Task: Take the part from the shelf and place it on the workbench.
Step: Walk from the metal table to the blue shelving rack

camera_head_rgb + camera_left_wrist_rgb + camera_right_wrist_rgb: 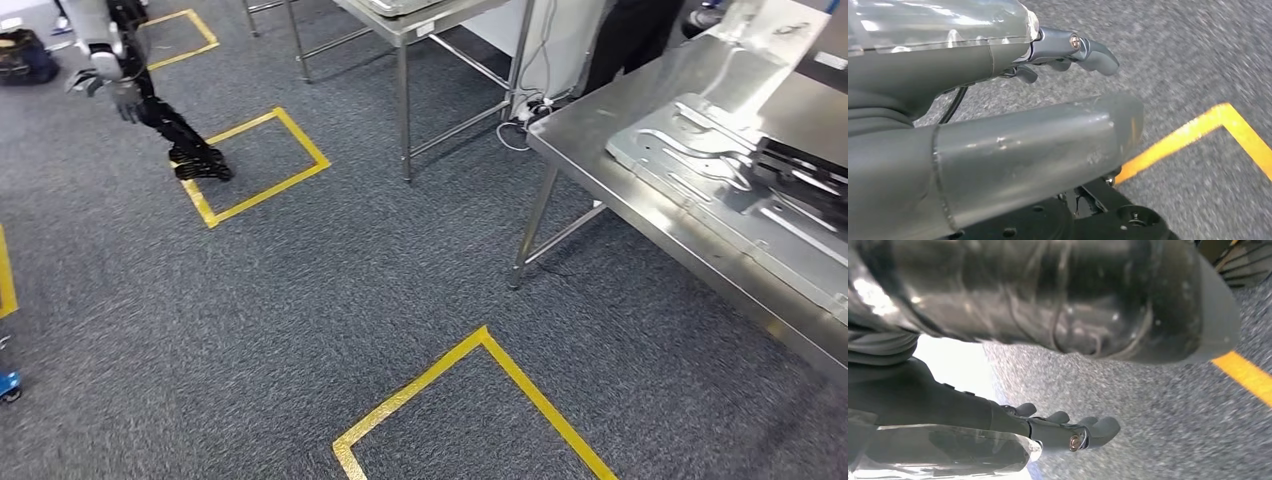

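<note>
Both hands: left hand [1068, 52] and right hand [1068, 432] hang empty, fingers apart | part [700, 150]: flat on workbench [600, 170], right of frame | handling: judged stiff, heavy sheet metal, best held by edges

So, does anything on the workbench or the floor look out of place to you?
Nothing much stands out. The metal parts lie flat on the workbench, overlapping but inside its edge, and the tape squares look intact. The one untidy thing is a loose tangle of cables on the carpet by the table leg.
</note>
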